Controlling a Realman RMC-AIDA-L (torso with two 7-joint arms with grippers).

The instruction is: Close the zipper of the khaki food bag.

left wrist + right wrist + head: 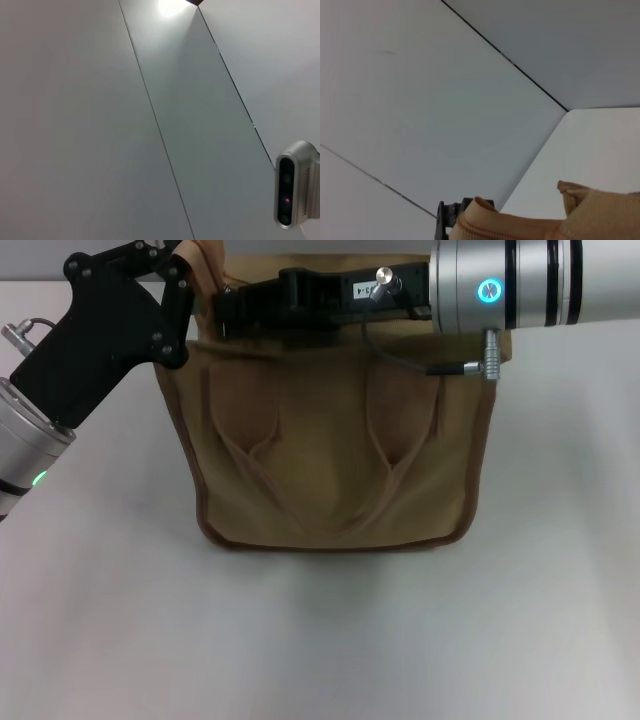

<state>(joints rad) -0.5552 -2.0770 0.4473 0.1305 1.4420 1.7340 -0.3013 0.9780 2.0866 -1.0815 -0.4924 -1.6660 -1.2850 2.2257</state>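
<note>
The khaki food bag stands upright at the middle of the white table, its front facing me. My left gripper is at the bag's top left corner, shut on a khaki end of the bag that rises between its fingers. My right gripper reaches in from the right along the bag's top edge, with its fingers part open near that same left end. The slider is hidden under them. In the right wrist view a short stretch of the zipper shows on the bag's top.
The white table spreads in front of and beside the bag. The right arm's cable hangs over the bag's upper front. Pale wall panels fill both wrist views, and a mounted camera shows in the left wrist view.
</note>
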